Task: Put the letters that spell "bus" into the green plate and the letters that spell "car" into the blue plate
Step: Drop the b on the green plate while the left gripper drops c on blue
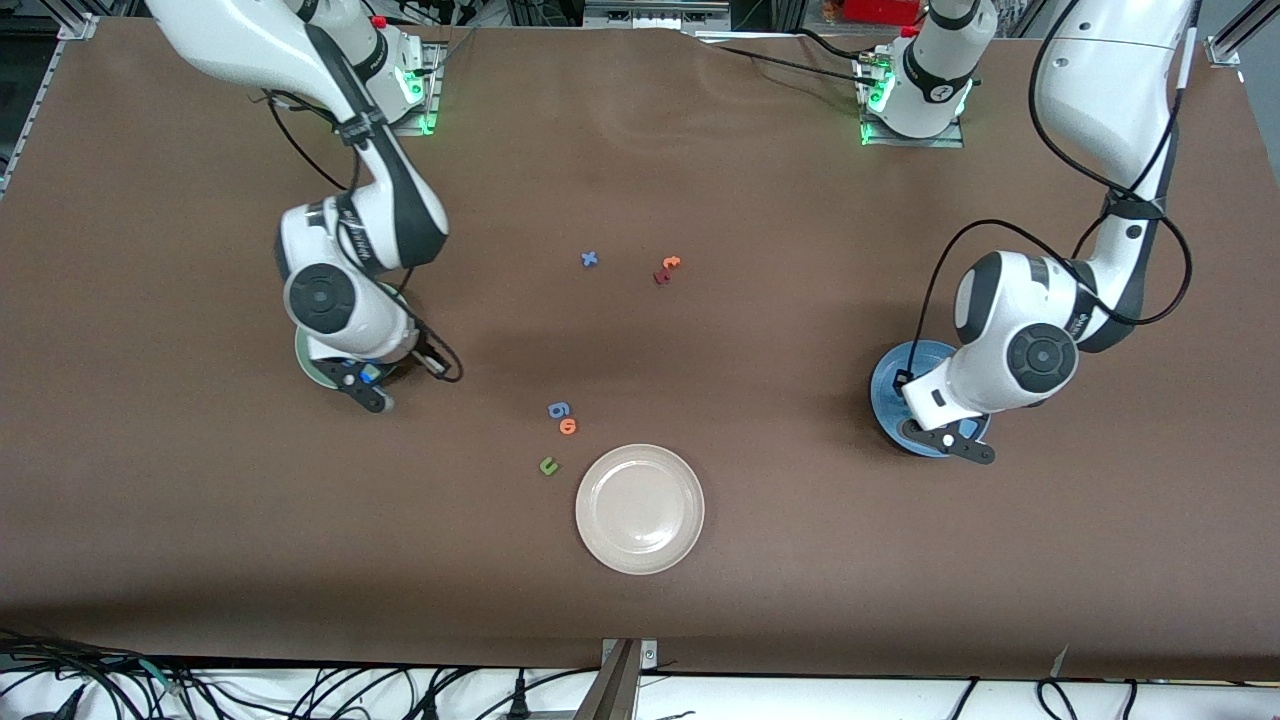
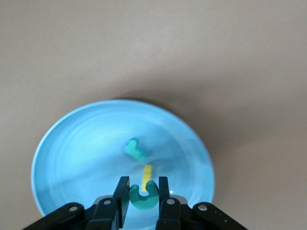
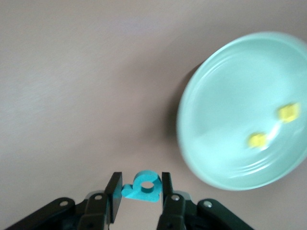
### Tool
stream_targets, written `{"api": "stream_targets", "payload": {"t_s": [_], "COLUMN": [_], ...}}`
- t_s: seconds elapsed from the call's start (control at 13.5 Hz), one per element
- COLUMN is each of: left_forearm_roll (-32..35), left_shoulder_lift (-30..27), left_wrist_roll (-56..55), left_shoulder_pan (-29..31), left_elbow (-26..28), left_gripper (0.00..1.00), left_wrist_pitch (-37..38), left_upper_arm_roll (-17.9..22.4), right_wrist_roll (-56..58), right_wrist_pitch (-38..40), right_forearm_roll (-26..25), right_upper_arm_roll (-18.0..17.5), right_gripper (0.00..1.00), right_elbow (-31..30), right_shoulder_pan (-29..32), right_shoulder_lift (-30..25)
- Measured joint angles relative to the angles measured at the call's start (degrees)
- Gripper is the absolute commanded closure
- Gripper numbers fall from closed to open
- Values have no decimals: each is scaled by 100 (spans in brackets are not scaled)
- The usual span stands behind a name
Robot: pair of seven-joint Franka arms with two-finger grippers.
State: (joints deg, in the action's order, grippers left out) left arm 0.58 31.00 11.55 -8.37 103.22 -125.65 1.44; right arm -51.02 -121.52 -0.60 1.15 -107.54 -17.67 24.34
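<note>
Beige plate sits nearest us. We see left gripper clamping teal c over blue plate; right gripper pinching teal b beside green plate.

The table is showing plain brown. One plate is looking bright blue, with a teal letter and a yellow letter in it. Another plate is looking pale mint green, carrying two yellow letters. A third plate is looking beige-white.
</note>
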Motion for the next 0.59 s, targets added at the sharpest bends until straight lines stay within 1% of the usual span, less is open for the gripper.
{"api": "stream_targets", "payload": {"t_s": [0.07,0.22,0.37,0.52,0.59], "left_forearm_roll": [0,0,0,0,0], "left_shoulder_lift": [1,8,4,-38,-90], "left_wrist_roll": [17,59,105,105,105], "left_shoulder_pan": [39,74,92,88,86], "left_elbow": [48,81,17,-146,-295], "left_gripper": [0,0,0,0,0], "left_wrist_pitch": [0,-6,-7,194,466], "left_upper_arm_roll": [-3,-8,-8,-36,-52], "right_wrist_roll": [343,989,1563,2032,2174], "right_wrist_pitch": [93,112,-45,-551,-771], "right_forearm_roll": [1,2,32,118,134], "right_upper_arm_roll": [156,449,685,777,786], "right_gripper": [78,78,78,78,78], "right_elbow": [-8,-95,-279,-596,-728], "right_shoulder_pan": [16,27,41,151,228], "right_shoulder_lift": [-34,-21,17,56,97]}}
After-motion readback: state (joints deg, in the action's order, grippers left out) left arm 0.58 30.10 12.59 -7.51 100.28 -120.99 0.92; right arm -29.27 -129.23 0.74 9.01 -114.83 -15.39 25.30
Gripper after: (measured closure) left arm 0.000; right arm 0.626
